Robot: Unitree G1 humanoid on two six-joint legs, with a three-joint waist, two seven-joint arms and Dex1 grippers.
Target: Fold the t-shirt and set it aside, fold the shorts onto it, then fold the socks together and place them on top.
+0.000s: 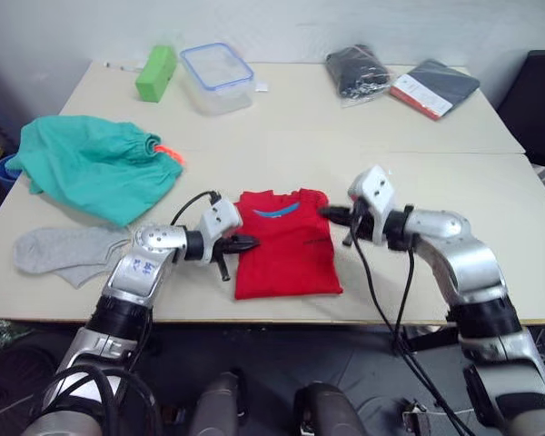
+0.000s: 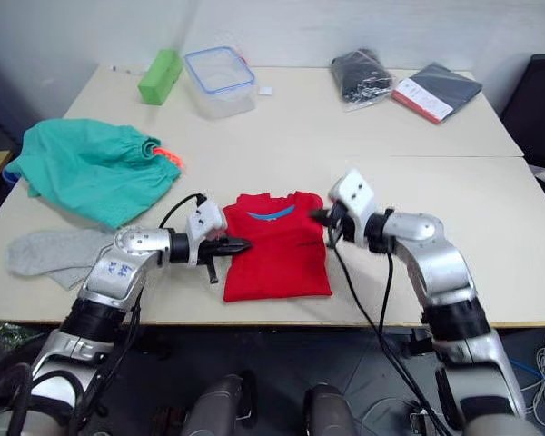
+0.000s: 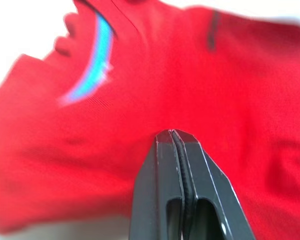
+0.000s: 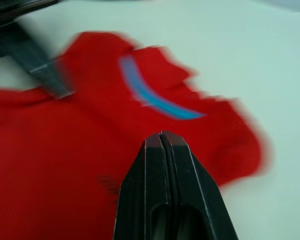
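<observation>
Red t-shirt point(image 1: 285, 243) between closed grippers

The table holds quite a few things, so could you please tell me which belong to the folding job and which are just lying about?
Belong to the job:
t-shirt, folded, between both grippers
shorts
socks

Just lying about:
green block
clear lidded container
black bagged bundle
dark folder
</observation>
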